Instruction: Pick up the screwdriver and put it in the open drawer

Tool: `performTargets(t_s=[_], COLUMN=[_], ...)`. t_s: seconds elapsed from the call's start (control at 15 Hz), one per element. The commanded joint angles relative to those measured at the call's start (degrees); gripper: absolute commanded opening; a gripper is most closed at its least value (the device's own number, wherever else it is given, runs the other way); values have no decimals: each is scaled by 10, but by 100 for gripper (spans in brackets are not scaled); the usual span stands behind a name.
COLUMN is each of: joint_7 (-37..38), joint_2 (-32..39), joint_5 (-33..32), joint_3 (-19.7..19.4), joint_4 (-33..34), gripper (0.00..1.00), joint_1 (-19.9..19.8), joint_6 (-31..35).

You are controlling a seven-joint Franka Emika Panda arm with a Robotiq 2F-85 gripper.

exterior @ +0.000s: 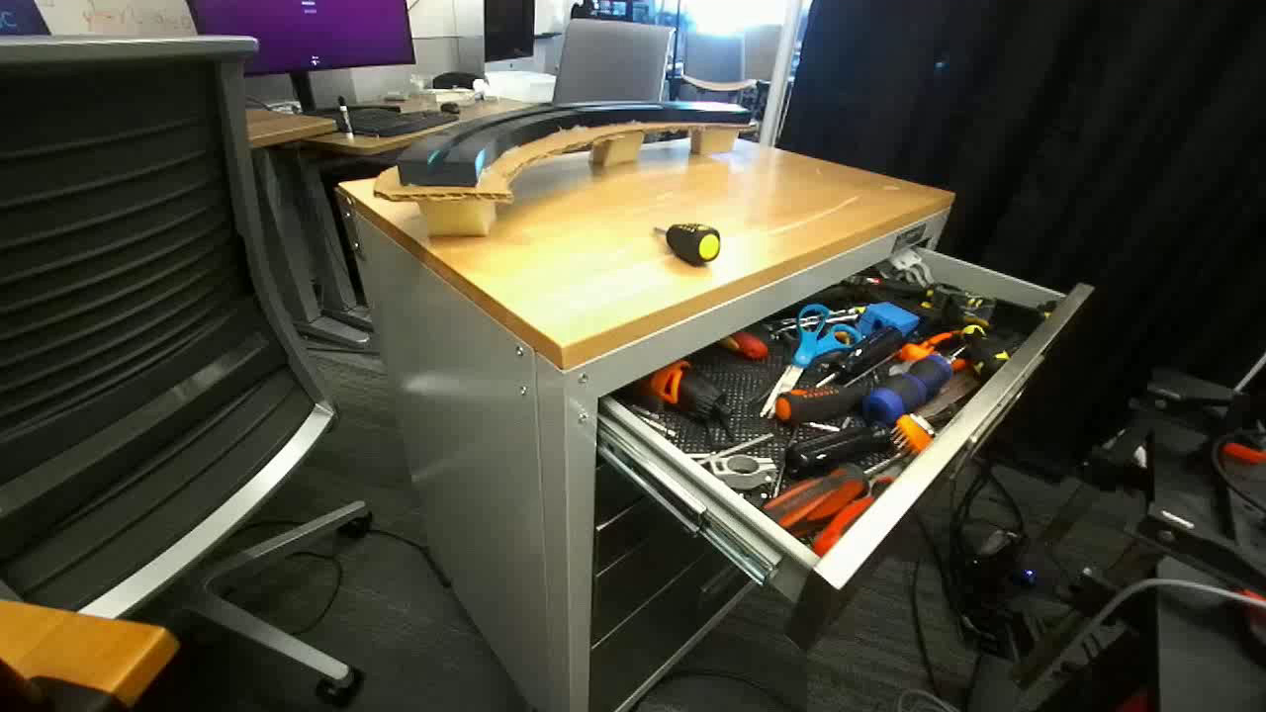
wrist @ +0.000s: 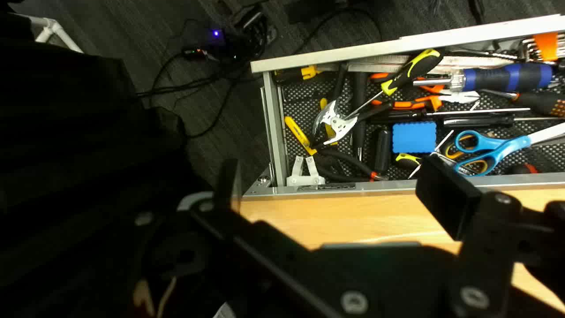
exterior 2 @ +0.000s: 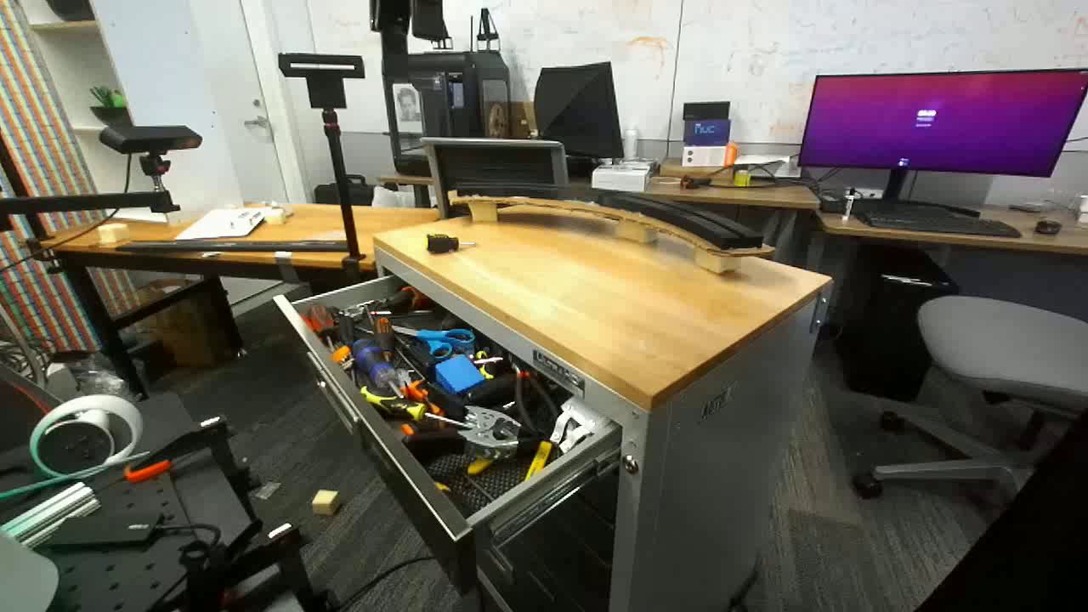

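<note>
The screwdriver, stubby and black with a yellow handle end, lies on its side on the wooden cabinet top in both exterior views [exterior: 692, 243] [exterior 2: 444, 243]. Its short shaft points away from the drawer side in an exterior view. The screwdriver is out of the wrist view. The open drawer [exterior: 989, 396] is pulled out below the top's edge and holds many tools; it also shows in an exterior view [exterior 2: 395, 463] and in the wrist view [wrist: 331, 55]. My gripper [wrist: 340, 190] is open, with nothing between its fingers, above the cabinet top near the drawer. Only one exterior view shows it.
A curved black piece [exterior: 554, 124] on cardboard and foam blocks stands along the back of the wooden top [exterior: 791, 198]. Blue scissors [wrist: 490, 152] and a blue block [wrist: 414, 137] lie in the drawer. A black curtain [exterior: 940, 99] hangs beside the cabinet. An office chair [exterior: 148, 297] stands nearby.
</note>
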Motion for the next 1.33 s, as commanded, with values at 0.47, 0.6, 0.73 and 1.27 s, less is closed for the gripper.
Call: performTargets(t_s=[0.47,0.6,0.73,1.27], joint_7=[-3,-2,-2,-5], joint_2=[5,6,3,15], joint_5=[-23,-28,-36,11], joint_3=[-14,-14,-14,-16], joint_4=[5,6,5,-7], gripper=[100,100,100,100], joint_1=[15,15,15,29], joint_6=[5,5,7,35])
